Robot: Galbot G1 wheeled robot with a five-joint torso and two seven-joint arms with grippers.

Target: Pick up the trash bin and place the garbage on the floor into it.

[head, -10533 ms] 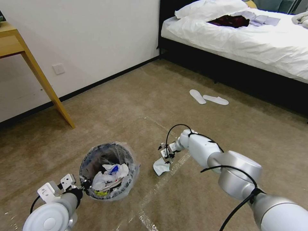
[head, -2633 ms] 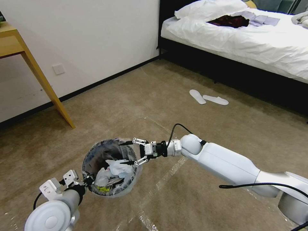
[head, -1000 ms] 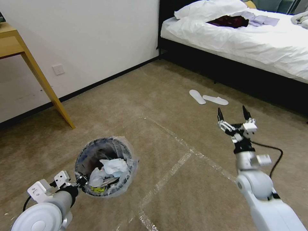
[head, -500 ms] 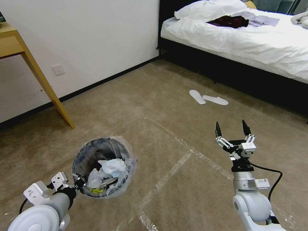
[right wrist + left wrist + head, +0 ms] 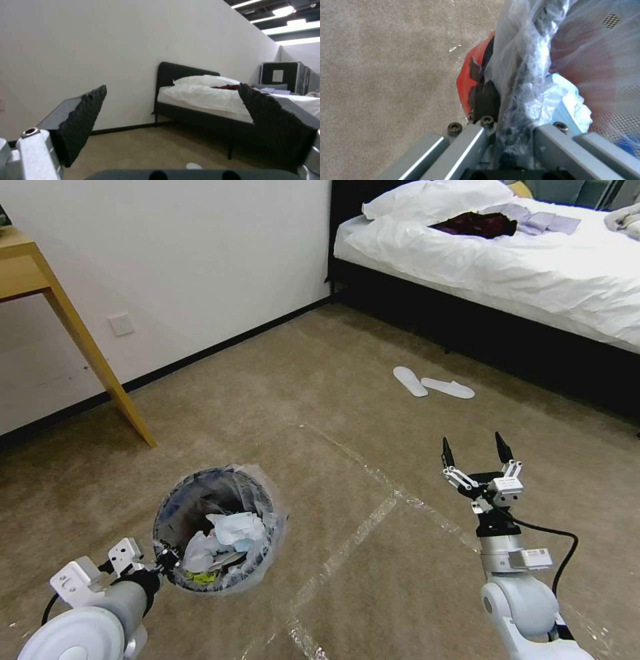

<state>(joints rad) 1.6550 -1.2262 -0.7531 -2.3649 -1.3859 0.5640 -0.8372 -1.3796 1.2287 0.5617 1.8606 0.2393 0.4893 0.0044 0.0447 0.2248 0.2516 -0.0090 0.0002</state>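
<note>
The trash bin, round, dark inside and lined with a crinkly clear bag, hangs at lower left over the floor. My left gripper is shut on its near rim; the left wrist view shows the rim and liner pinched between the fingers, with the red base beyond. Garbage fills the bin: white tissues, pale blue paper, a yellow scrap. My right gripper is open at right, pointing forward and slightly up, well apart from the bin, nothing between its fingers.
A wooden table leg slants down at the left wall. White slippers lie before the dark-framed bed. Clear tape lines cross the carpet between the arms.
The right gripper dropped the pale paper into the bin, swung back to the right and now points forward and slightly up, open. The bin shifted slightly in the left gripper.
</note>
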